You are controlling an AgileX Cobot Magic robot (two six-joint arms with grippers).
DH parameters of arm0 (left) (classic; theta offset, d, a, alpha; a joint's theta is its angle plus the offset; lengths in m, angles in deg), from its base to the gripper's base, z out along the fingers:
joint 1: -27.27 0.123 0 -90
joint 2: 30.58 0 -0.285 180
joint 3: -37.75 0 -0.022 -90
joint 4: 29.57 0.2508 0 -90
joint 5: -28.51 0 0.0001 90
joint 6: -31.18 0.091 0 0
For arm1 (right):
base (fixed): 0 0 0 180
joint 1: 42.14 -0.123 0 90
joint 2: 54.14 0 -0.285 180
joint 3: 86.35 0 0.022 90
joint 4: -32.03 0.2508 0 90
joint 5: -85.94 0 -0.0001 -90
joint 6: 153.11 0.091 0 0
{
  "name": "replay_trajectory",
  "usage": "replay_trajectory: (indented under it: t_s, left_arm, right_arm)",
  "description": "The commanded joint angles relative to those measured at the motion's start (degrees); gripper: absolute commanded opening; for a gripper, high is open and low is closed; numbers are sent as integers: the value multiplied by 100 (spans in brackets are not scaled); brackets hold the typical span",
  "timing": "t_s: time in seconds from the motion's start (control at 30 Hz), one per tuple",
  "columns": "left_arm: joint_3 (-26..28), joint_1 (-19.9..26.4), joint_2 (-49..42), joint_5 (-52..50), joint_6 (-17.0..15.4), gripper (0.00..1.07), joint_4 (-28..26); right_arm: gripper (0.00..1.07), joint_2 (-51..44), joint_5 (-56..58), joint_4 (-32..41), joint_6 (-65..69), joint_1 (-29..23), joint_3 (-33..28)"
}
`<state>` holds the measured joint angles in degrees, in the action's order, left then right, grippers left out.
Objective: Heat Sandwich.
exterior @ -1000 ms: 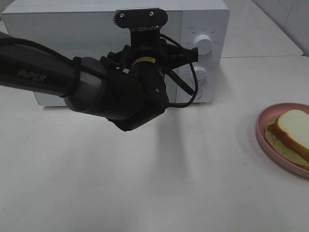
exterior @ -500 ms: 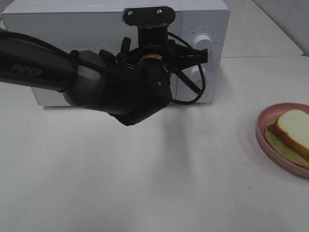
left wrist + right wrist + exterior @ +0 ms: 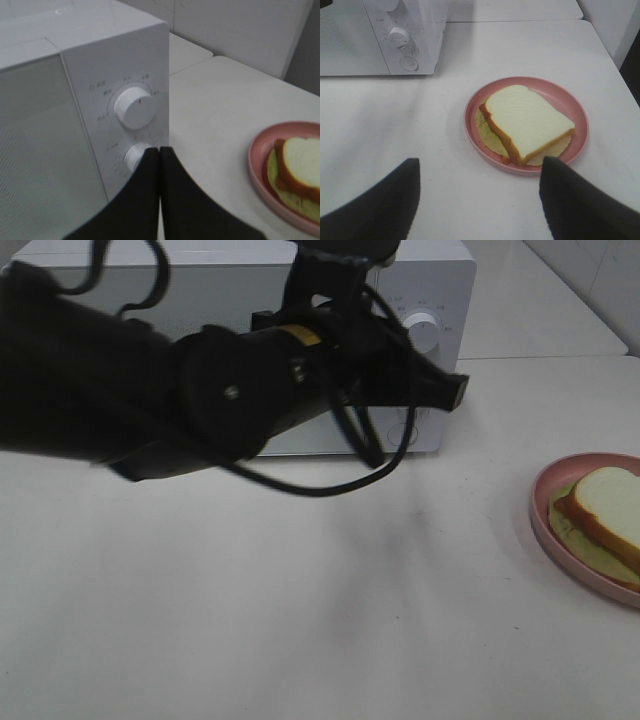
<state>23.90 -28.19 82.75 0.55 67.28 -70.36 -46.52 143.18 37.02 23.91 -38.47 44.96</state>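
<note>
Left pincer [image 3: 159, 150]: clenched on nothing, tips together, just in front of the microwave's [image 3: 115, 65] control panel, near its lower knob [image 3: 135, 154]. Microwave door looks closed.

Right pincer [image 3: 480, 170]: released, jaws standing wide, hovering above the surface [image 3: 445, 190], empty. The sandwich [image 3: 527, 122] lies beyond its tips.

Sandwich position: flat on the pink plate [image 3: 472, 107], well off to the knob side of the microwave and nearer to me than its front; plate and microwave stand well apart.

Handling judgement: bread looks soft and light, easily crushed; layers of lettuce and filling could slide apart under a squeeze. The plate is stiff, so I would take hold at the plate rim on the side nearest the right pincer, not the bread. Rim looks smooth, possibly slippery.
</note>
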Motion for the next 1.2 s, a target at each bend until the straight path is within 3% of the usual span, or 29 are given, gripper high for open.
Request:
replay_trajectory:
  t_s: [0.03,0.1,0.2,0.27,0.5,0.6,0.67,0.73,0.8,0.83,0.9,0.93,1.0,1.1,1.2]
  left_arm:
    - [-670,115,-533,23,-367,0,504]
    - [-1427,304,-1209,103,-779,0,1077]
    - [-1805,453,-1679,286,-1014,0,1455]
    - [-2206,705,-2452,751,-1203,0,1742]
    - [-2326,1427,-3598,2263,-1123,0,2005]
    - [-2326,2034,-4148,3128,-1071,0,2120]
    - [-2326,2177,-4240,3335,-1071,0,2120]
    - [-2309,2716,-4503,4011,-1071,2,2114]
    - [-2309,2876,-4584,4263,-1071,7,2120]
    - [-2309,3151,-4733,4744,-1037,24,2126]
    - [-2309,3380,-4864,5237,-1003,45,2137]
    - [-2309,3638,-4985,5810,-1054,65,2166]
    - [-2309,3776,-5042,6096,-1117,70,2189]
    - [-2309,4045,-5122,6635,-1249,69,2320]
    - [-2309,4452,-5334,7208,-1707,68,2704]
  right_arm:
    - [67,-166,-11,6,-23,11,-11]
    - [67,-166,-11,6,-23,11,-11]
    - [67,-166,-11,6,-23,11,-11]
    - [67,-166,-11,6,-23,11,-11]
    - [67,-166,-11,6,-23,11,-11]
    - [67,-166,-11,6,-23,11,-11]
    - [67,-166,-11,6,-23,11,-11]
    - [67,-166,-11,6,-23,11,-11]
    - [67,-166,-11,6,-23,11,-11]
    - [67,-166,-11,6,-23,11,-11]
    - [67,-166,-11,6,-23,11,-11]
    - [67,-166,-11,6,-23,11,-11]
    - [67,-166,-11,6,-23,11,-11]
    - [67,-166,-11,6,-23,11,-11]
    - [67,-166,-11,6,-23,11,-11]
